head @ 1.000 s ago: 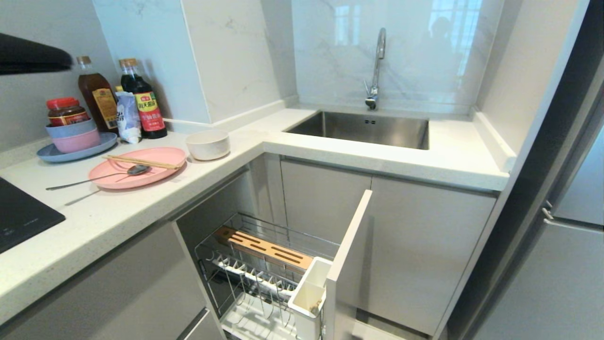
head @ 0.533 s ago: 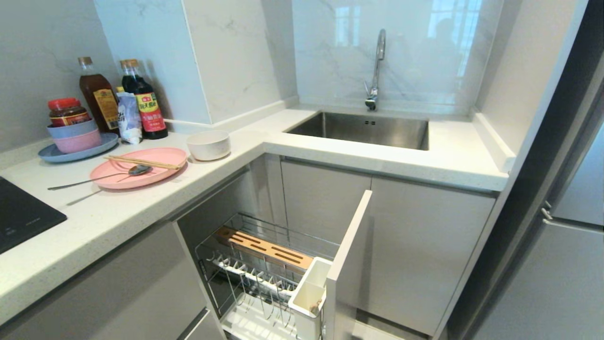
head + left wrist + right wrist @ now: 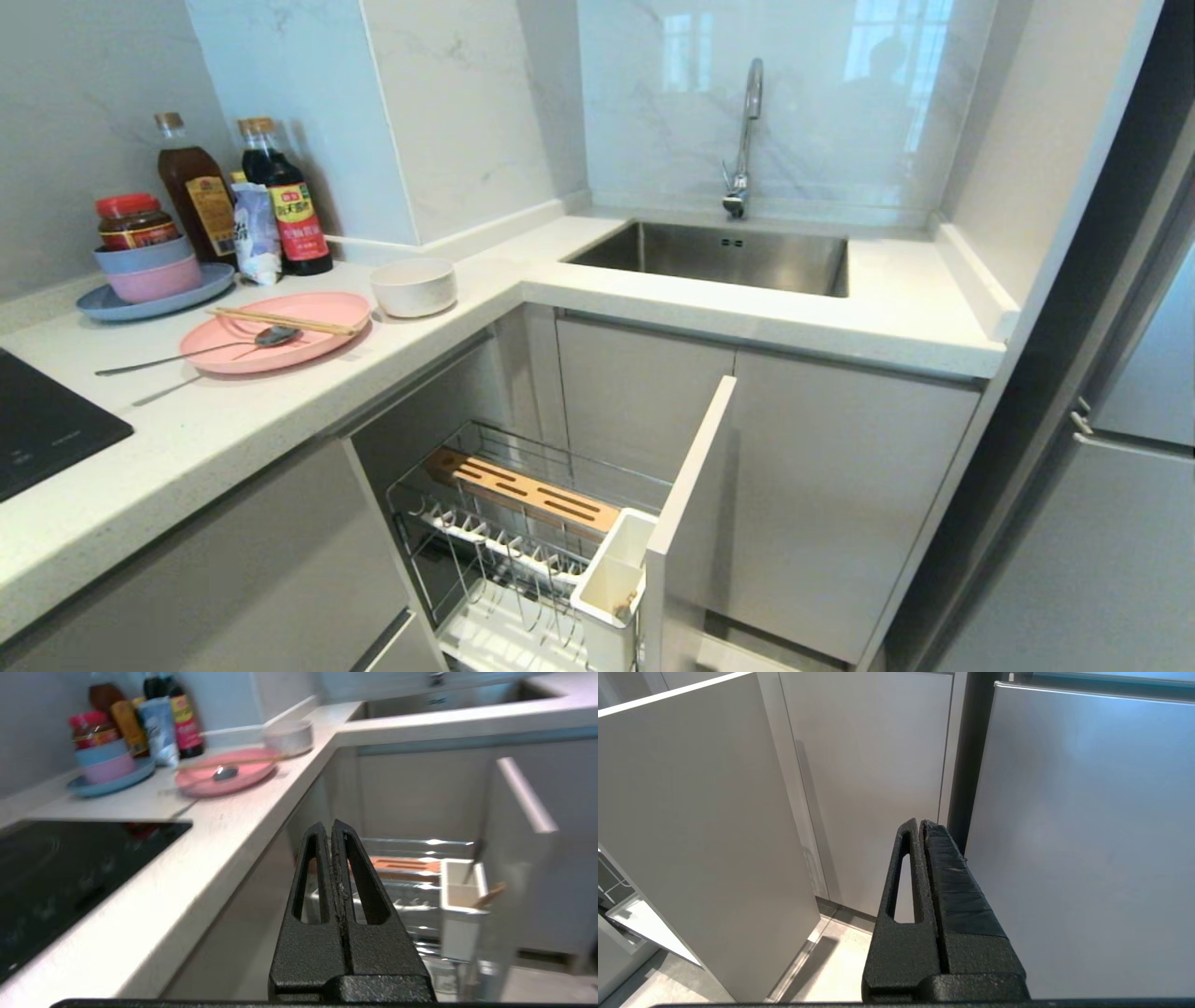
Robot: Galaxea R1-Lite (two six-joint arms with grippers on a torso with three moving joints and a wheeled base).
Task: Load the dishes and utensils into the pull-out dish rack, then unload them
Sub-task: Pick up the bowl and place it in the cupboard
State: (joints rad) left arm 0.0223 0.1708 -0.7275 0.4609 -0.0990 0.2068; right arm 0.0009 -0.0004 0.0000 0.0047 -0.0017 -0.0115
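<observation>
Pink plate lies flat on the countertop, wooden chopsticks and grey spoon across it; cream bowl beside; chrome pull-out dish rack stands open, unloaded; left gripper and right gripper pressed closed, empty.

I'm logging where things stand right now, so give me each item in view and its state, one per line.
pull-out dish rack: pulled out, no dishes on it
pink plate: flat on the counter
chopsticks: lying across the plate
spoon: bowl end on the plate, handle out over the counter
cream-white bowl: upright beside the plate
faucet: no water running
left gripper: shut, empty
right gripper: shut, empty
</observation>
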